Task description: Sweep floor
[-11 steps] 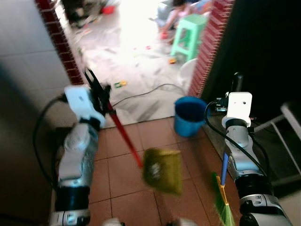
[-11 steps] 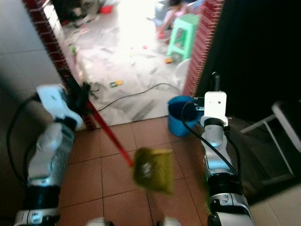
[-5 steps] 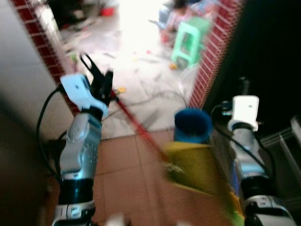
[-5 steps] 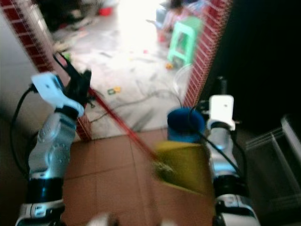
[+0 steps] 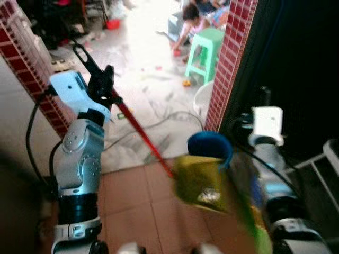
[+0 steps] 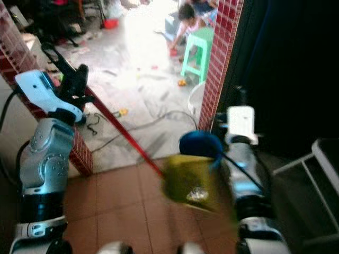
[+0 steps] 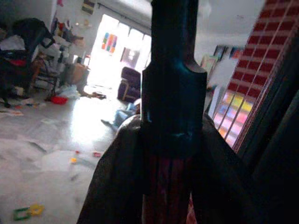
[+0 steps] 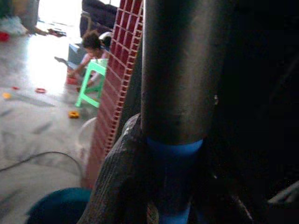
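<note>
on the far left a red brick pillar (image 5: 24, 58) stands beside a pale wall. just inside it the left arm is raised, and the left pincer (image 5: 100, 84) is closed around the top of the red dustpan handle (image 5: 140, 137); the left wrist view shows its dark fingers (image 7: 117, 177) pressed on either side of the handle's black cap. the handle slopes down and to the right to the yellow-green dustpan (image 5: 201, 182), which hangs blurred above the brown tiled floor (image 5: 132, 201), with some pale debris lying in its tray.

behind the dustpan the tiles give way to a pale, brightly lit floor (image 5: 143, 58) scattered with small toys, with a dark cable (image 5: 159, 124) curving across it. farther back a child (image 5: 188, 24) crouches beside a green stool (image 5: 206, 47).

a blue bucket (image 5: 209, 145) stands just behind the dustpan at the foot of a second red brick pillar (image 5: 230, 58), with a white basin (image 5: 201, 100) half hidden behind that pillar. right of the pillar the space is very dark.

the right arm reaches forward there, and the right pincer (image 8: 161, 196) is closed on the blue broom handle (image 8: 170, 154), its dark fingers (image 8: 119, 182) wrapped on both sides under the handle's dark upper section. a blurred green smear (image 5: 249, 217) by the right arm, low beside the dustpan, may be the broom's bristles, though it is too blurred to be sure. at the far right edge a pale metal frame (image 5: 323, 169) shows.
</note>
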{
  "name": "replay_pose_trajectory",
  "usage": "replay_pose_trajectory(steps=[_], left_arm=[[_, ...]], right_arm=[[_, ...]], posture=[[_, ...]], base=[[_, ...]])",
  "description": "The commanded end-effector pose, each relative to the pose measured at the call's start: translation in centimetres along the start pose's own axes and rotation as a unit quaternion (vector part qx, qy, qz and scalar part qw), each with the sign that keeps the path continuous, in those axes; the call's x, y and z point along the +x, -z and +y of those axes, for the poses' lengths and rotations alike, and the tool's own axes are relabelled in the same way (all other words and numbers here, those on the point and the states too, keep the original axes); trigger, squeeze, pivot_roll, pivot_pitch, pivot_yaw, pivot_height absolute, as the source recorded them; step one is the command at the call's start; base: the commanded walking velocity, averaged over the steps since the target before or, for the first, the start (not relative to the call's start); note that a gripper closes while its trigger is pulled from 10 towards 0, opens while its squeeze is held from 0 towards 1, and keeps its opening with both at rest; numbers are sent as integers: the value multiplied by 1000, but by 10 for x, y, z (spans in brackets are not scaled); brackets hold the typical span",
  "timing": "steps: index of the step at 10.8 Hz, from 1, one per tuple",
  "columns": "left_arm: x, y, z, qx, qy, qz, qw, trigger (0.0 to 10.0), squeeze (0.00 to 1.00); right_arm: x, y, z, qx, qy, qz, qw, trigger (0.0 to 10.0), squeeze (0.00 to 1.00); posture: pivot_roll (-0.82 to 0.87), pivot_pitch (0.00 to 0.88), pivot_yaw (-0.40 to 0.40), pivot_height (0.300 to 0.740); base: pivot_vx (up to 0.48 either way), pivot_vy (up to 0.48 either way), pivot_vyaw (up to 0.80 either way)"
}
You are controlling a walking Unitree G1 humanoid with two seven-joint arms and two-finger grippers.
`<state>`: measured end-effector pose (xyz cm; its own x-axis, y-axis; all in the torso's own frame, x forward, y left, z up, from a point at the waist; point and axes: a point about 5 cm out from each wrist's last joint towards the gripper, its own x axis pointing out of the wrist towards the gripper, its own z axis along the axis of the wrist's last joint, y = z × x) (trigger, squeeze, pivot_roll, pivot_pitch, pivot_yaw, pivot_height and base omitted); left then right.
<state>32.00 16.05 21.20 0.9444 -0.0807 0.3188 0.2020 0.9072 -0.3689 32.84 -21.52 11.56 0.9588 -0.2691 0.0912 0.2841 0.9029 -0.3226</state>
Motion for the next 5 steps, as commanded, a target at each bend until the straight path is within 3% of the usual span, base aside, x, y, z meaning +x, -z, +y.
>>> replay_pose_trajectory(steps=[1,5], left_arm=[[4,-17,0,1,2,-36,999,10000,0],[10,-25,11,31,-24,-51,998,10000,0]], right_arm=[[2,-12,9,3,-14,-24,1000,10000,0],[3,-12,9,-1,-18,-25,1000,10000,0]], posture=[[-34,0,0,740],[-36,0,-2,740]], base=[[480,0,0],[480,0,0]])
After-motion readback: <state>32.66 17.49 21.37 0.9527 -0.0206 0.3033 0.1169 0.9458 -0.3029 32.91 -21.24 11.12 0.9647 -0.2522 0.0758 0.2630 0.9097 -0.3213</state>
